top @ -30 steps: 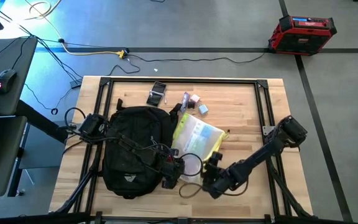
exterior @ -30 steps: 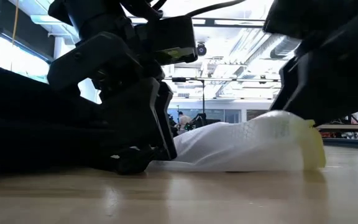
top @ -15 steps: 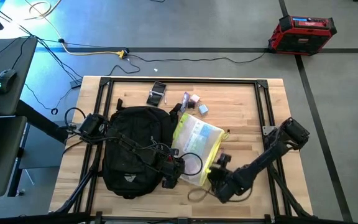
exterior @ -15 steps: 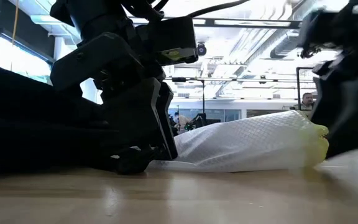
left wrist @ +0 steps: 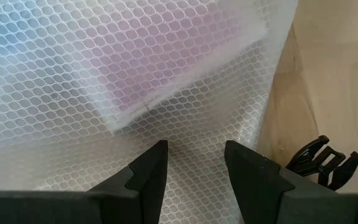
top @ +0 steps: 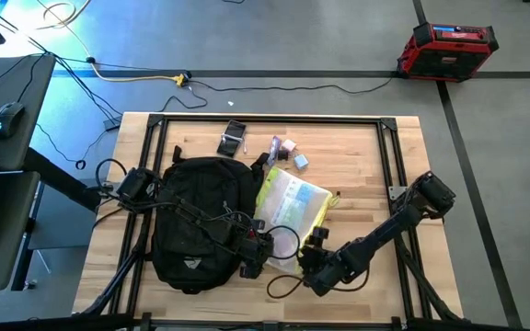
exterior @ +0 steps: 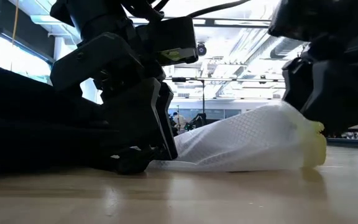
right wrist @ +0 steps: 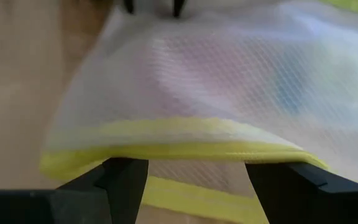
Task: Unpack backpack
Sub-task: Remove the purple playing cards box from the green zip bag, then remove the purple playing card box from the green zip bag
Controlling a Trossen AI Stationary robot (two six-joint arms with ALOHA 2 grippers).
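The backpack (top: 196,221) lay on the table's (top: 357,156) left half. The left gripper (left wrist: 194,163) stood with jaws apart over the mesh pouch (top: 291,210) beside it. The right gripper (right wrist: 194,171), jaws also apart, straddled the pouch's yellow edge.

The right wrist view looked past the right gripper (right wrist: 194,180), whose two dark fingers (right wrist: 124,183) stood apart with a gap between them. Directly ahead lay a translucent mesh pouch (right wrist: 229,74) with a neon-yellow trim (right wrist: 185,149) running across the space between the fingers. Faint pinkish and bluish shapes showed through the mesh. The pouch rested on a wooden table (right wrist: 23,68).
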